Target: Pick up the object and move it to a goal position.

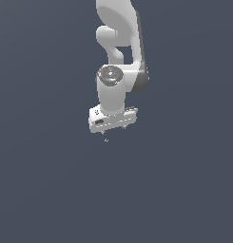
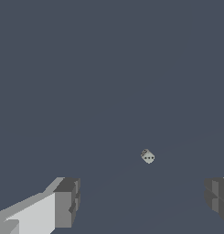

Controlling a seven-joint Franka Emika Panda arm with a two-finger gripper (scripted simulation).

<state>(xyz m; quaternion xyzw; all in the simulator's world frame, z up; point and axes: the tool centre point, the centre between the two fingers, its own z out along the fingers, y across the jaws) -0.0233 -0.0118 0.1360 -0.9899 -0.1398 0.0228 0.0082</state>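
Exterior view, count: one white robot arm (image 1: 119, 57), one gripper (image 1: 112, 129), one object (image 1: 106, 140), all over a plain dark grey-blue tabletop (image 1: 42, 190).
Exterior view, arm: it reaches down from the top edge of the picture, with the wrist pointing downward near the middle.
Exterior view, gripper: a white block at the arm's lower end; only small dark finger stubs show under it, too small to judge their spread here.
Exterior view, object: a single tiny pale grey speck just below the gripper, apart from it.
Wrist view, count: two grey fingertips (image 2: 66, 202), one object (image 2: 147, 156).
Wrist view, gripper: the jaws stand wide apart, one pad at each side of the picture, with bare tabletop (image 2: 109, 68) between them; they hold nothing and touch nothing.
Wrist view, object: a small pale cube with dark dots like a die, resting on the tabletop, beyond the fingertips, nearer the cut-off finger, clear of both.
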